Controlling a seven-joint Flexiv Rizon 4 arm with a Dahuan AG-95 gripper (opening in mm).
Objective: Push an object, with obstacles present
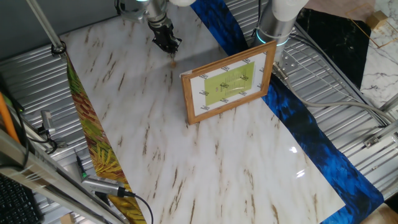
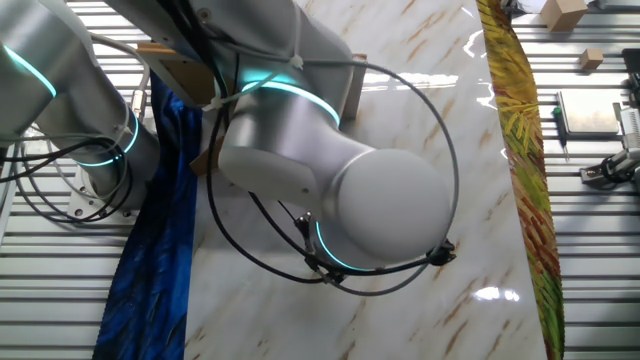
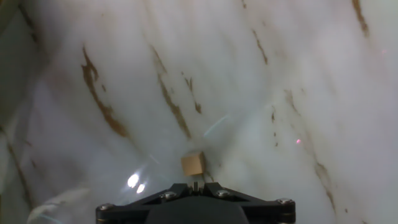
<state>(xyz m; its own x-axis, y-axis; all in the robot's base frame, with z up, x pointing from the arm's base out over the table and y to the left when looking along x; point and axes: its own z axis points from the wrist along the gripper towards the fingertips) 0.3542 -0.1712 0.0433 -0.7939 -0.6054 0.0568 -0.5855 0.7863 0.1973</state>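
The gripper [image 1: 170, 48] looks closed, holding nothing, with its tip just behind the small wooden block [image 3: 193, 163]. The block sits near the picture frame [image 1: 227, 88], so push slowly and steer it clear of the frame.

A white marble-patterned table [image 1: 205, 162] with brown streaks is carrying everything here. A light-wood picture frame [image 1: 229, 82] (white mat, yellow-green picture) is standing on its edge towards the far side. A tiny wood-coloured nub [image 3: 193, 163] is lying on the bare surface near the far edge, well apart from the frame. A blue cloth strip [image 1: 311, 140] and a leaf-patterned strip [image 1: 93, 140] are bordering opposite sides.
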